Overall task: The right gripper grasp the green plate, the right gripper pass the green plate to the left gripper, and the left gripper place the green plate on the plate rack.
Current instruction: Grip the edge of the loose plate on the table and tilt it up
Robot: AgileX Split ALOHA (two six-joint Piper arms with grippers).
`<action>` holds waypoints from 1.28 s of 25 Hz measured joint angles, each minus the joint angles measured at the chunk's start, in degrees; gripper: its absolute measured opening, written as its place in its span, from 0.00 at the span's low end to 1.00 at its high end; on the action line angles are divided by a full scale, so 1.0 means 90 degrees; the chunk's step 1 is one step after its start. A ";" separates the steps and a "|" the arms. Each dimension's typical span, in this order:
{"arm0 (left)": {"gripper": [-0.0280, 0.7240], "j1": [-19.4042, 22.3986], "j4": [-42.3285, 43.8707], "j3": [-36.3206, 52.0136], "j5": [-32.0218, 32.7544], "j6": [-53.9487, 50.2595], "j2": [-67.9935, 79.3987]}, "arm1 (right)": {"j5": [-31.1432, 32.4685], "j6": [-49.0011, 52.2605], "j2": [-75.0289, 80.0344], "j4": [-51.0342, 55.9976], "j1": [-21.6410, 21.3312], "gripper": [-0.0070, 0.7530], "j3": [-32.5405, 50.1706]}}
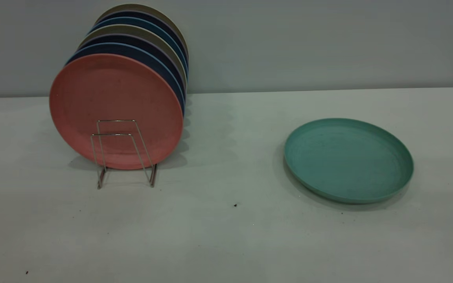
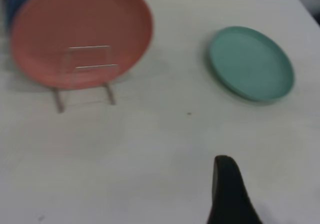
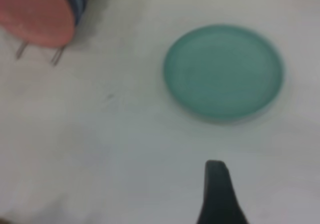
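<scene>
The green plate [image 1: 348,159] lies flat on the table at the right, apart from everything else. It also shows in the left wrist view [image 2: 251,63] and the right wrist view [image 3: 223,71]. The plate rack [image 1: 122,151] stands at the left, its front wire loops bare before a salmon-pink plate [image 1: 114,110]. Neither arm shows in the exterior view. My left gripper [image 2: 225,160] shows as one black wedge above bare table, well short of rack and plate, holding nothing. My right gripper [image 3: 216,165] is likewise one black wedge, well short of the green plate, holding nothing.
Behind the pink plate several blue and olive plates [image 1: 148,51] stand upright in the rack. The white table [image 1: 226,236] runs to a grey wall at the back. Small dark specks [image 1: 235,205] lie on the table between rack and plate.
</scene>
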 joint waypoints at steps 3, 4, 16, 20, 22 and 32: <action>0.65 0.0000 -0.0731 0.0021 -0.0172 0.0869 0.0615 | -0.0348 -0.0203 0.0643 0.0368 0.0000 0.69 0.0000; 0.65 0.0000 -0.0929 0.0021 -0.0226 0.1096 0.0815 | -0.0496 -0.0237 0.0844 0.0463 0.0000 0.69 0.0000; 0.65 0.0000 -0.1925 0.0021 -0.0779 0.2560 0.1610 | -0.2118 -0.2254 0.4526 0.2973 -0.0024 0.69 -0.0014; 0.65 0.0000 -0.1933 0.0021 -0.0790 0.2580 0.1610 | -0.1907 -0.4120 0.5647 0.4719 -0.0444 0.69 -0.0288; 0.65 0.0000 -0.1933 0.0021 -0.0806 0.2580 0.1610 | -0.1691 -0.4996 0.6082 0.5550 -0.0809 0.69 -0.0468; 0.65 0.0000 -0.1933 0.0021 -0.0902 0.2585 0.1610 | -0.0902 -0.6960 0.8569 0.6961 -0.2060 0.69 -0.1669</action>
